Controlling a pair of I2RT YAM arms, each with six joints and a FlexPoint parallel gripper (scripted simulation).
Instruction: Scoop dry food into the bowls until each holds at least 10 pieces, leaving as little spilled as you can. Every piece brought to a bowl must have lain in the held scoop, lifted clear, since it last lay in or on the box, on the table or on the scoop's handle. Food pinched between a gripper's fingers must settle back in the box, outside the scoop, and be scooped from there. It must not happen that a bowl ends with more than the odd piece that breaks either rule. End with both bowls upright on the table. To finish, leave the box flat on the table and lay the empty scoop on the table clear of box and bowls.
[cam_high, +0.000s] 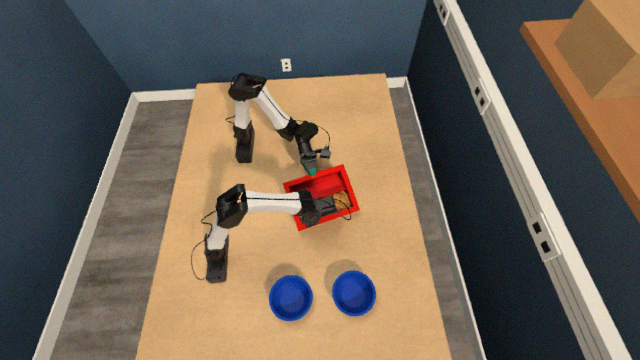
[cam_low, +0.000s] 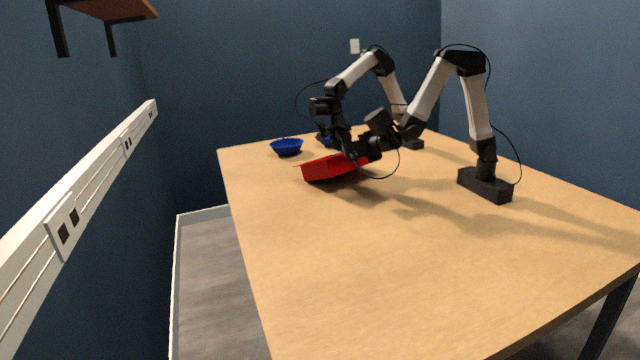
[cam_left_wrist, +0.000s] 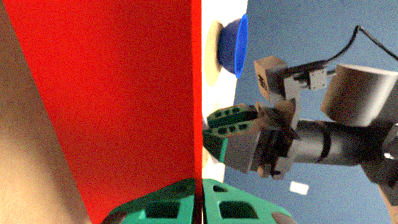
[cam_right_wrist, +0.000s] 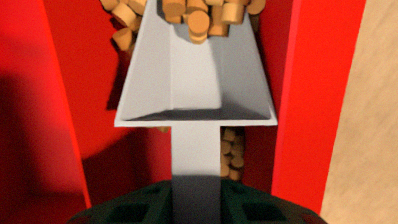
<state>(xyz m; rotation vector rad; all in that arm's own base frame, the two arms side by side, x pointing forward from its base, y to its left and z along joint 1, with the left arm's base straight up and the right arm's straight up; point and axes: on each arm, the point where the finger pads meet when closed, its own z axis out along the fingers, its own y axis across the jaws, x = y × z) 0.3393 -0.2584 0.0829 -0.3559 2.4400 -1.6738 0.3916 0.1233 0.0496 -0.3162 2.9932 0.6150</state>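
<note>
The red box (cam_high: 350, 187) (cam_low: 325, 169) (cam_left_wrist: 125, 100) (cam_right_wrist: 320, 100) is tilted, its side by my left gripper raised off the table. Food pieces (cam_high: 342, 201) (cam_right_wrist: 198, 22) are heaped at its low end. My left gripper (cam_high: 313, 172) (cam_left_wrist: 199, 187) is shut on the box's wall. My right gripper (cam_right_wrist: 196, 189) is shut on the handle of the grey scoop (cam_right_wrist: 195, 85), inside the box. Several pieces lie at the scoop's front part; its front edge is out of view. Two blue bowls (cam_high: 291, 298) (cam_high: 354, 293) (cam_low: 286, 147) stand upright on the table and look empty.
In the top view the bowls stand below the box, with a gap between. The right forearm (cam_high: 274, 202) reaches over the box's near wall, close to the left arm's wrist. One bowl (cam_left_wrist: 232, 47) shows past the box wall in the left wrist view.
</note>
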